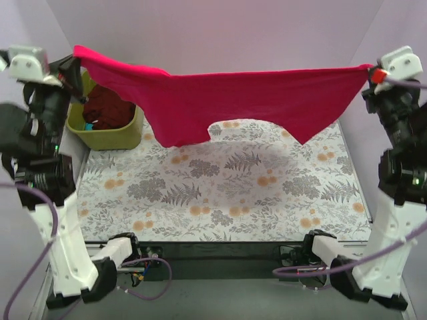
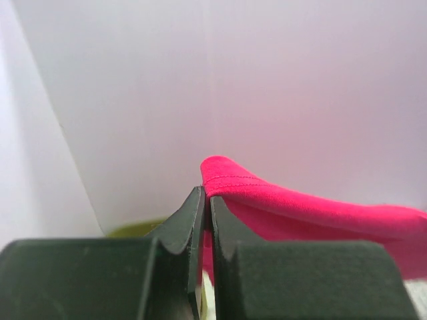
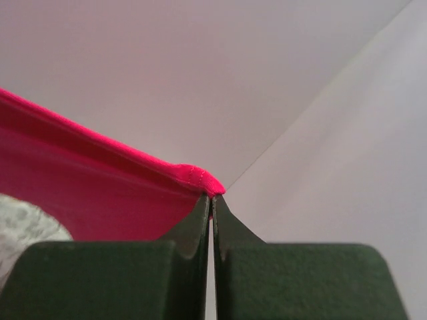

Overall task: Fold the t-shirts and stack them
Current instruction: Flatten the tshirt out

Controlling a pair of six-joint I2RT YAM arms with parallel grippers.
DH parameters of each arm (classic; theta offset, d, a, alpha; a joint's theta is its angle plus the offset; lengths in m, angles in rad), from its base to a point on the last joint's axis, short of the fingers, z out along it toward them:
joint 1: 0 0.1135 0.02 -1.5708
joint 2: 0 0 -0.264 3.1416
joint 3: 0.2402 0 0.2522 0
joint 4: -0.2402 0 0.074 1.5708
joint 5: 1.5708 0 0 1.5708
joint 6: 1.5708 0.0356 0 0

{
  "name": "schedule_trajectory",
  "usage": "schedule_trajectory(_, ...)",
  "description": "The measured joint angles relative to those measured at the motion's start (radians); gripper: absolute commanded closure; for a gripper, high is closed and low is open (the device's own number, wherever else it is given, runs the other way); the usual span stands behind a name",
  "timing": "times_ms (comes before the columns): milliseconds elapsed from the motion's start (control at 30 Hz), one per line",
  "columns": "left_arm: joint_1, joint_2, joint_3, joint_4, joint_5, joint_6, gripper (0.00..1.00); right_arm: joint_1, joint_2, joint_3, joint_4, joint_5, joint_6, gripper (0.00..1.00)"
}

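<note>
Left gripper (image 2: 205,200): jaws pressed together on a stitched hem corner of the crimson t-shirt (image 1: 247,100), held high at the far left.
Right gripper (image 3: 212,199): jaws likewise closed, pinching the opposite hem corner, high at the far right and at about the same height.
Crimson t-shirt: stretched in the air between the two grippers across the far side. Its top edge runs nearly straight from one grip to the other. The cloth hangs below like a curtain, with a longer lobe on the left, another on the right and an arched gap between them.
Clearance: the shadow on the floral table cloth (image 1: 227,200) suggests the hanging edges are off the surface, though the top view cannot confirm it.
Dark maroon t-shirt (image 1: 107,107): crumpled inside the olive-green tub (image 1: 110,139), far left, just below the left gripper.
Other shirts: no white or pale pink one shows in any view.
Progress: early, by my reading. The crimson shirt is spread out but not laid down or folded, and no stack is in view.
Left to do: lay it flat, fold it, then fold and stack the maroon one and any others.
</note>
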Motion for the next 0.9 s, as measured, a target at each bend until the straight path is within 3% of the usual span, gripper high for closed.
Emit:
schedule_trajectory(267, 0.001, -0.307, -0.037, 0.119, -0.124, 0.034, 1.0, 0.0, -0.276, -0.056, 0.181, 0.102, 0.01, 0.99)
schedule_trajectory(600, 0.0, -0.312, 0.08, 0.097, -0.173, 0.136, 1.0, 0.0, -0.307, -0.037, 0.28, 0.165, -0.063, 0.99)
schedule_trajectory(733, 0.0, -0.311, -0.036, 0.075, -0.091, 0.19, 1.0, 0.0, -0.307, -0.175, 0.316, 0.117, -0.09, 0.99)
schedule_trajectory(900, 0.0, -0.291, -0.315, 0.016, 0.068, 0.233, 1.0, 0.001, -0.294, -0.477, 0.306, 0.047, -0.132, 0.99)
